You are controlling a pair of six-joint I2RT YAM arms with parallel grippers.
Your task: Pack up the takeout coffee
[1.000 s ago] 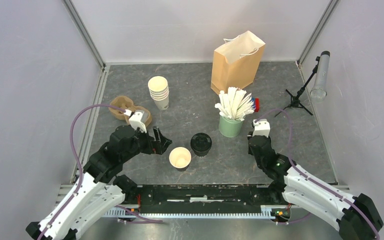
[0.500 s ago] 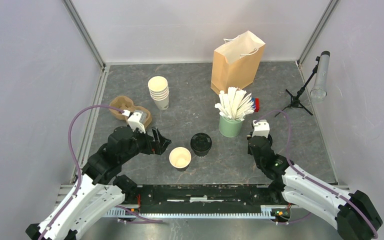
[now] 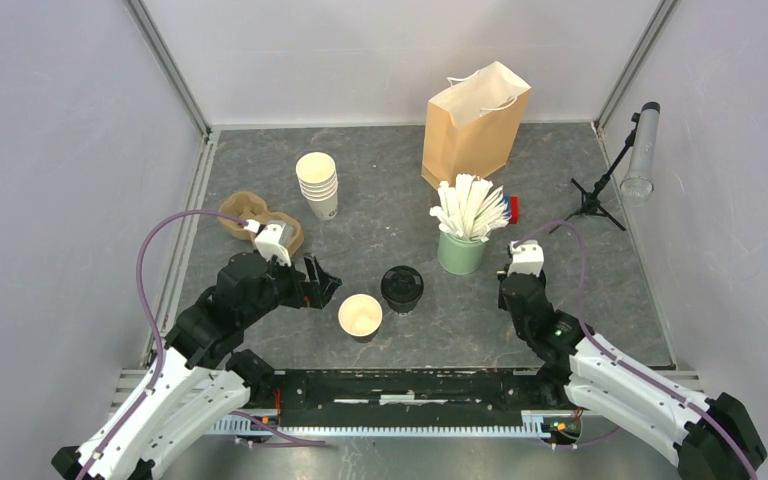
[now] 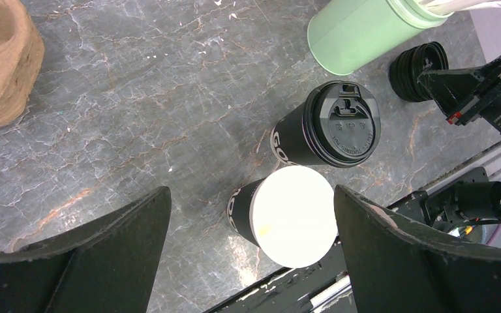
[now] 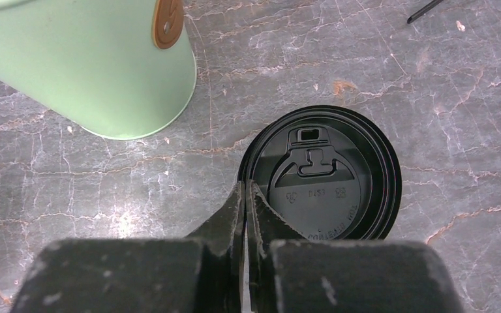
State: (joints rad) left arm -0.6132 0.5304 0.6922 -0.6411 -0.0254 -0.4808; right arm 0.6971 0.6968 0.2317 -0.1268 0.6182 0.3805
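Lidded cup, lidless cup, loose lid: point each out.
Lidded cup (image 4: pixel 342 124), left wrist view, centre of its lid.
Lidless cup (image 4: pixel 293 215), left wrist view, its pale top.
Loose lid (image 5: pixel 323 176), right wrist view, middle of its top.

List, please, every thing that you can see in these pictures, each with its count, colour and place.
paper bag: one, brown, upright at the far side
stacked cups: one stack, cream, left of the bag
cup tray: one, brown, far left
green cup: one, holds white sticks, centre right
coffee cup with lid: one, black, centre
coffee cup without lid: one, black wall, pale inside, near-left of the lidded one
spare lids: black, beside the green cup; count unclear
red thing: one, small, behind the sticks
tripod: one, black, far right, carries a clear tube
left tool: open, left of the lidless cup
right tool: shut, tips at the lids' rim
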